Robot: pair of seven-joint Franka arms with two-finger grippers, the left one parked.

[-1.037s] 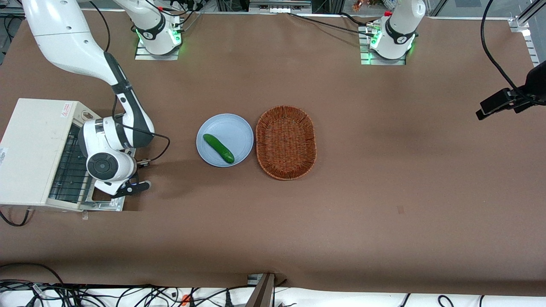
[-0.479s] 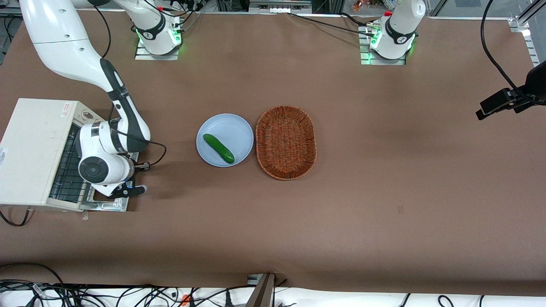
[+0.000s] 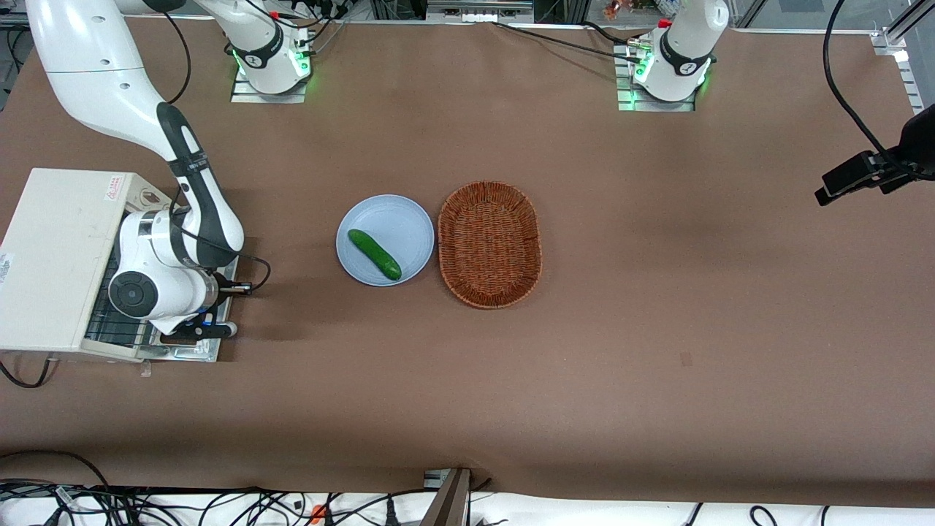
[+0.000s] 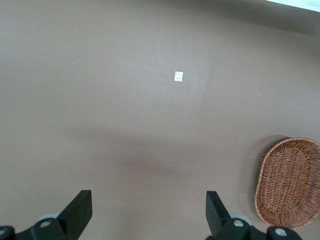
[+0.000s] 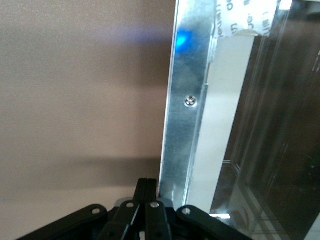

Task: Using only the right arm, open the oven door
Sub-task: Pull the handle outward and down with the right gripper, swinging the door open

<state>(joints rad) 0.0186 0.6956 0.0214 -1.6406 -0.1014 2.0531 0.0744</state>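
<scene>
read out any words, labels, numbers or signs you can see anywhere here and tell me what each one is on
Nothing can be read in full.
Red-pink sticker on top of the oven: print too small to read.
White label at the oven's outer edge: too small to read.
White tape on the oven door: cut-off letters, no whole word.
Small white tag on the table: no legible marks.
The claw, fingers shut, sits at the door's metal edge.

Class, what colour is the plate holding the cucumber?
Light blue plate; front view shows it best.
</scene>
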